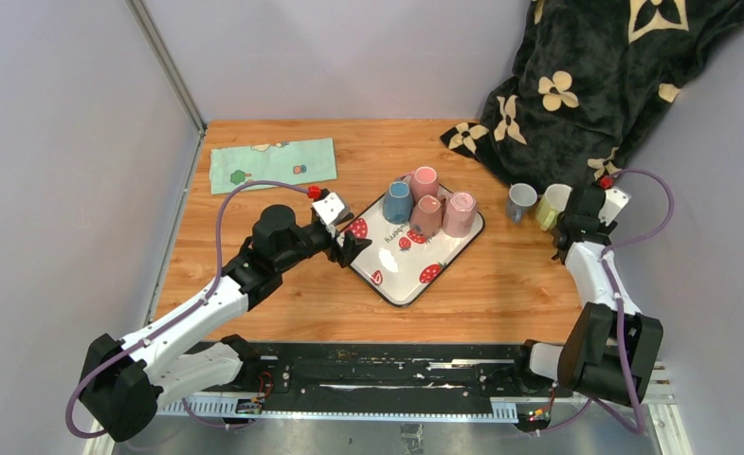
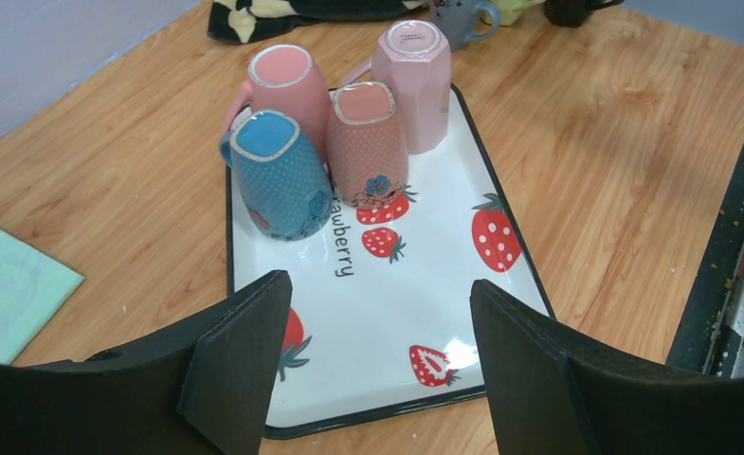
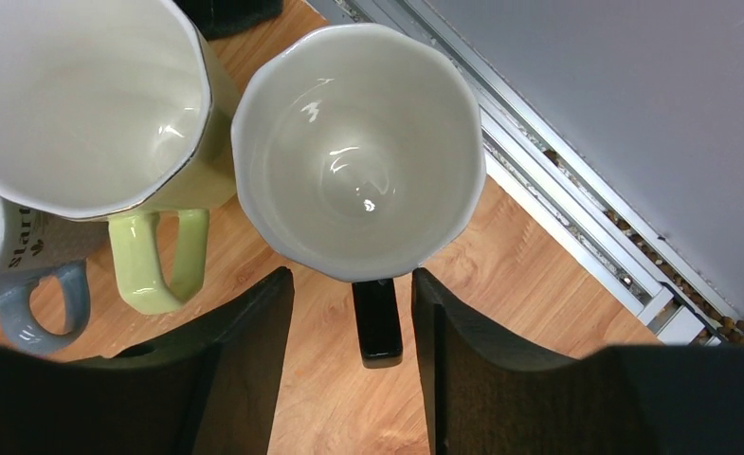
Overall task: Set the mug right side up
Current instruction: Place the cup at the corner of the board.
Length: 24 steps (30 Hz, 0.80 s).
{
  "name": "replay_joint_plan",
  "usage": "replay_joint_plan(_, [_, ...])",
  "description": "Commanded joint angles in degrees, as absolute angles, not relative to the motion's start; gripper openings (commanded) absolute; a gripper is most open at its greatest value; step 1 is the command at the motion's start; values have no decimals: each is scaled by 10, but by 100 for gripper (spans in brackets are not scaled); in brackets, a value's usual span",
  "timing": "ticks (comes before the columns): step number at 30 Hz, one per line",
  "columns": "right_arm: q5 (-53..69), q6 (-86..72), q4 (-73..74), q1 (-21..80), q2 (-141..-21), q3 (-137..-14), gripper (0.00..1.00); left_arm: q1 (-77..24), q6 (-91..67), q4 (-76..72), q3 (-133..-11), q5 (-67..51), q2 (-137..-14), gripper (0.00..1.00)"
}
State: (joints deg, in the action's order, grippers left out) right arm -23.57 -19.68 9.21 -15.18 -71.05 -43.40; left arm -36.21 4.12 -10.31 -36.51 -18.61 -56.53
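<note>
Grey walls box in a wooden table (image 1: 500, 284), with a dark cloth (image 1: 586, 85) heaped at its far right corner. Beside that cloth the black mug (image 3: 358, 152) stands mouth up, its rim just beside a green mug (image 3: 83, 95); a grey mug (image 3: 27, 275) sits beyond that. The right gripper (image 3: 352, 284) hangs above the black mug, its fingers spread to either side of the black handle (image 3: 377, 322) with bare wood showing in both gaps, so this looks like the letting-go. To do it well, widen evenly and rise straight up, so neither finger drags the handle and knocks the mug against its green neighbour. The left gripper (image 2: 377, 282) is spread wide and empty over the near edge of the tray (image 2: 425, 313), where four mugs (image 2: 278, 180) stand bottom up.
</note>
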Motion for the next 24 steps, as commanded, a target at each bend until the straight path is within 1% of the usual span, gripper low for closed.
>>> replay_joint_plan(1, [-246, -208, 97, -162, -678, -415, 55, -367, 44, -124, -359, -195, -560, 77])
replay_joint_plan(7, [-234, -218, 131, -162, -621, -405, 59, -366, 41, -124, -359, -191, -561, 77])
replay_joint_plan(10, [-248, -228, 150, -162, -580, -407, 61, -366, 42, -124, -358, -183, -562, 77])
replay_joint_plan(16, [-253, -234, 219, -150, -534, -480, 63, -366, 30, -124, -361, -140, -565, 77])
replay_joint_plan(24, [-139, -216, 261, -87, -544, -573, 66, -366, -15, -123, -370, -62, -573, 77])
